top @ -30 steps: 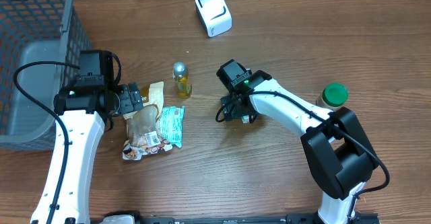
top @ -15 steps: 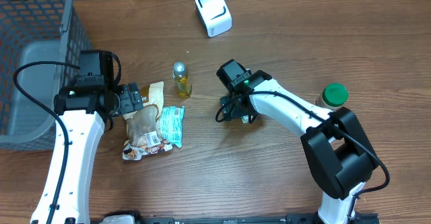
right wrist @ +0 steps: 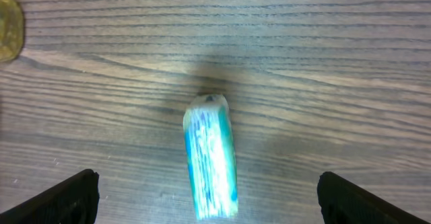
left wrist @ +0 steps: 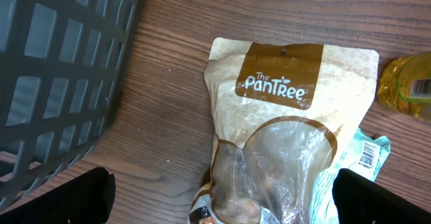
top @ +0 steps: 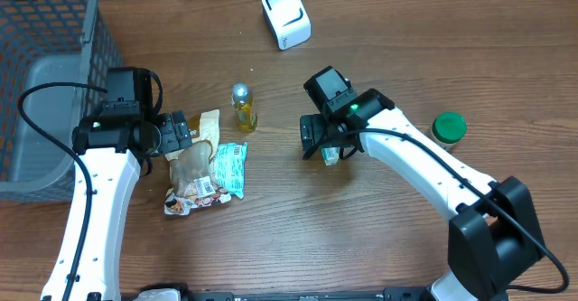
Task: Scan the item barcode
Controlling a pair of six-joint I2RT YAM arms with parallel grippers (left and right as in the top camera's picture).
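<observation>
Basket [top: 36, 84]: you are looking at a grey mesh bin filling the table's [top: 379, 247] 9 to 11 o'clock corner. Its wall is standing just beside the left arm.
Left gripper [top: 185, 134]: it is hovering with its jaws spread wide and nothing between them. The basket is crowding it at 9 o'clock.
Snack pouch [left wrist: 289, 136]: this cream and brown bag is lying flat right under the left gripper, stretching towards 6 o'clock.
Teal packet [top: 230, 167]: it is lying against the pouch's 3 o'clock edge, touching it. A barcode is showing on it in the left wrist view.
Oil bottle [top: 242, 107]: this small yellow bottle with a silver cap is sitting near the packet's 12 o'clock end. A barcode label is facing the left wrist camera.
Scanner [top: 285, 16]: the white unit is sitting at the table's 12 o'clock edge, well apart from both arms.
Right gripper [top: 327, 141]: it is hanging released, jaws fully spread, directly above the item. Its fingers [right wrist: 60, 197] are flanking the item without touching it.
Item [right wrist: 212, 157]: this narrow blue-green packet is resting on the wood near the table's centre, at 5 o'clock from the scanner. The right wrist is hiding most of it from overhead. It is looking too blurred for you to make out a barcode.
Jar [top: 448, 127]: the green-lidded jar is standing at 3 o'clock from the right gripper, just beyond its forearm.
</observation>
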